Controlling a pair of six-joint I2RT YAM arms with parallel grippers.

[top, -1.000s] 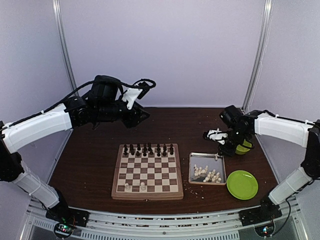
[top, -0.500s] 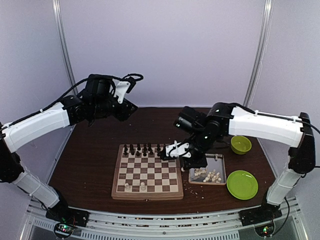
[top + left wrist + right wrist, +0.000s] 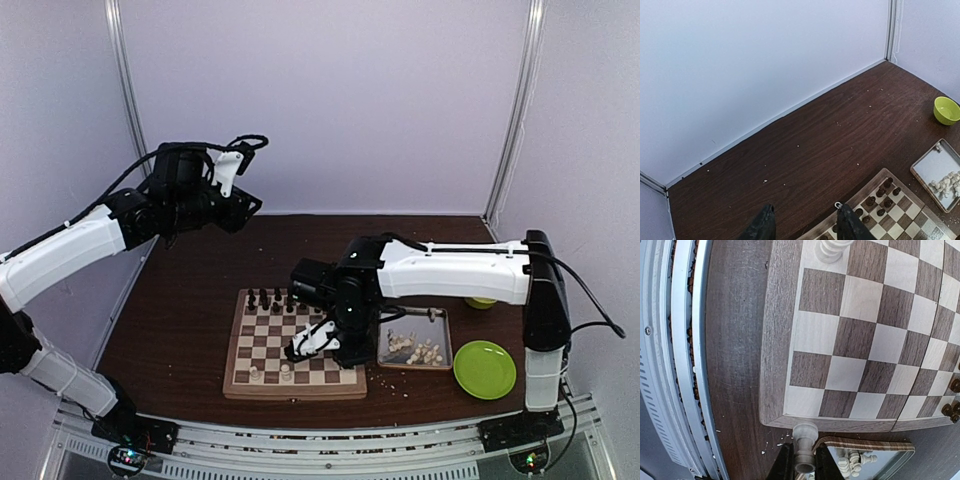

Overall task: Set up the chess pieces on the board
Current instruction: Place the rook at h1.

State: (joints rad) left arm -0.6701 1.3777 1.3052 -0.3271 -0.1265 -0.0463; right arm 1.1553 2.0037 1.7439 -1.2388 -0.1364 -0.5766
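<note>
left arm (image 3: 80, 245) raised, left pincer (image 3: 805, 220) parted, empty. right arm (image 3: 450, 272) extended leftward, right pincer (image 3: 803, 457) down, clamped on piece (image 3: 804, 432).

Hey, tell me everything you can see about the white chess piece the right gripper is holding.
The chess piece is small, cream-white and glossy like plastic, with a round flared end and a slim turned stem. The right gripper is shut on the stem, a dark finger on each side. It hangs above the board, near its wooden rim. Nothing else touches it.
</note>
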